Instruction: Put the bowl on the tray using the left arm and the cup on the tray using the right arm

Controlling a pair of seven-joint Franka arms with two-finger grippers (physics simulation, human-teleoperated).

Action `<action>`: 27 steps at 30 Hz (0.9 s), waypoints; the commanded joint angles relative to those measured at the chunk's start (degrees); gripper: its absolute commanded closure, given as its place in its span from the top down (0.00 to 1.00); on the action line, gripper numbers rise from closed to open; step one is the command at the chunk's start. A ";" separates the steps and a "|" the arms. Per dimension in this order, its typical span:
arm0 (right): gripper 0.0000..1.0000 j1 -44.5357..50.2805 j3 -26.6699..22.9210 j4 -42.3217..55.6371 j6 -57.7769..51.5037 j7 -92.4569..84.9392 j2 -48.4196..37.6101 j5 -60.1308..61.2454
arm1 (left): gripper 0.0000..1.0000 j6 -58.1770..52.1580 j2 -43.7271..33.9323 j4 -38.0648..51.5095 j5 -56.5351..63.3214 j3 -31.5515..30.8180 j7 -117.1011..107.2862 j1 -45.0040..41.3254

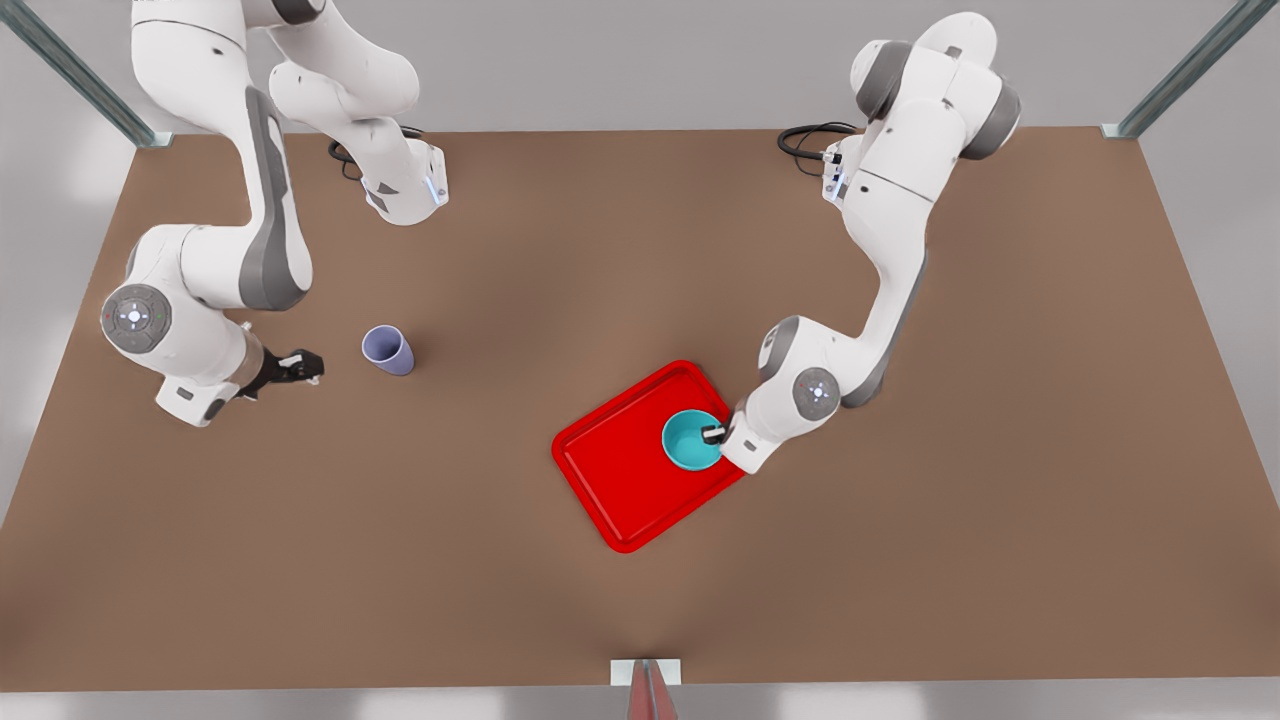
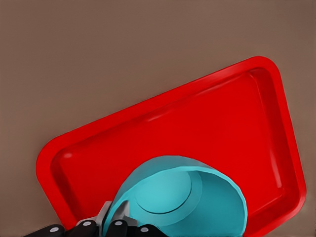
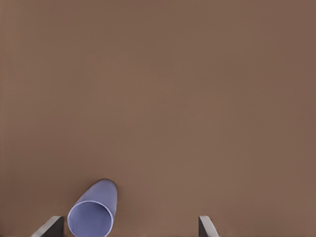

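The teal bowl (image 1: 690, 440) is over the red tray (image 1: 620, 480), near its corner on the front view's right. My left gripper (image 1: 714, 434) is shut on the bowl's rim, one finger inside and one outside. In the left wrist view the bowl (image 2: 182, 197) hangs from my left gripper (image 2: 106, 224) over the tray (image 2: 163, 128); whether it touches the tray floor I cannot tell. The lavender cup (image 1: 388, 350) stands upright on the table at the front view's left. My right gripper (image 1: 300, 365) is open a short way beside it, apart from it. The cup (image 3: 94, 211) lies just ahead of the right gripper (image 3: 129, 228).
The brown table (image 1: 640, 250) spreads wide around both arms. Most of the tray's floor is bare red. A small white bracket (image 1: 645, 672) sits at the table's near edge, and cables (image 1: 805, 140) lie at the far edge.
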 commanded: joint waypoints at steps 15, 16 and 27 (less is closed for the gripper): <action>1.00 -0.30 0.40 -24.84 17.82 -0.08 -4.71 0.03 | 1.00 -11.73 -5.09 0.09 -1.41 6.84 2.93 -0.43; 1.00 -0.30 0.32 -24.93 17.82 -0.08 -4.53 0.03 | 1.00 -17.61 -8.69 0.09 -1.14 10.62 8.28 -0.43; 1.00 -0.30 0.32 -26.69 19.49 -0.08 -1.90 0.03 | 1.00 -45.31 -26.45 14.33 19.95 3.68 27.46 18.11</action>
